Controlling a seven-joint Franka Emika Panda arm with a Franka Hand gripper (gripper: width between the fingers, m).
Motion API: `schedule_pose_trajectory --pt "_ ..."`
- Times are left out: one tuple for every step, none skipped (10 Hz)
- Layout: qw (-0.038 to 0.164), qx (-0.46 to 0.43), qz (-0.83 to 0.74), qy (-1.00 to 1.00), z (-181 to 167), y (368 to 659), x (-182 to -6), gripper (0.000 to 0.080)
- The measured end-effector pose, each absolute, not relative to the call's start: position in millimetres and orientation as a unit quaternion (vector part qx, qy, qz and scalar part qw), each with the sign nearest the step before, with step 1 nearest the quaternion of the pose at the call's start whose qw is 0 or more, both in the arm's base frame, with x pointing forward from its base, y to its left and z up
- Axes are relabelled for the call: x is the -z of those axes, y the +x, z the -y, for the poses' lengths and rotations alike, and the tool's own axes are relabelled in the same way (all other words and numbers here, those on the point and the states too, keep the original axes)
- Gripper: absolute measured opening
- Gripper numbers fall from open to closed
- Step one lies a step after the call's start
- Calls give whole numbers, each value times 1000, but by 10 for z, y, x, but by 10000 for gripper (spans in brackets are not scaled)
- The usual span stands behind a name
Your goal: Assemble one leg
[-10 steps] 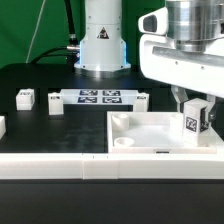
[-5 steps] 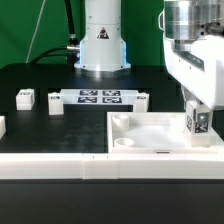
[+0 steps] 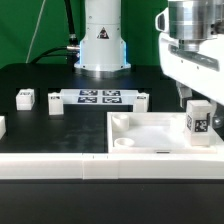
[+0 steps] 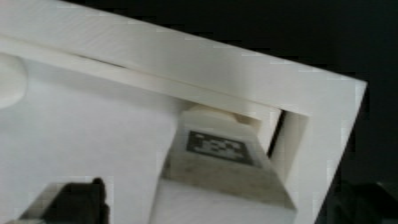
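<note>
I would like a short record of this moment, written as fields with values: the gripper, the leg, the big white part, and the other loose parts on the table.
gripper: above the leg, jaws open
leg: upright at the corner of the tray-like part on the exterior view's right, tag facing the camera
tray-like part: white, raised rim, lying flat on the table
marker board: flat, behind the tray-like part
small white parts: three near the marker board
table: black

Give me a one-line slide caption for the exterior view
Panda gripper poised above a tagged white leg standing upright in the near corner of the white tray-like part on the exterior view's right.
</note>
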State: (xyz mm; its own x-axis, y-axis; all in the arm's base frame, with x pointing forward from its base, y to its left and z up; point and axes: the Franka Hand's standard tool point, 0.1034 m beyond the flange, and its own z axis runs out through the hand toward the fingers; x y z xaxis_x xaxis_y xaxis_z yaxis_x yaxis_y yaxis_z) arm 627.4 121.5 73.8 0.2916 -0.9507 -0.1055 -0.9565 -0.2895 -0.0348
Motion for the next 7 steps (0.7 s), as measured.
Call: schedule_pose_trajectory --pt "47 -30 -556 -829 -1220 6275 -739 648" --pt "49 -26 -491 -869 -1215 6276 -738 648" --pt "50 -23 -443 -895 -1213 6278 -739 649" --pt "50 -20 -408 -912 -1238 6277 -741 649" --pt "51 -16 -348 -936 -1256 6275 -741 649" --pt "51 -13 -298 -953 -1280 6271 -742 649" --pt "47 -9 -244 -968 -1298 6266 -741 649"
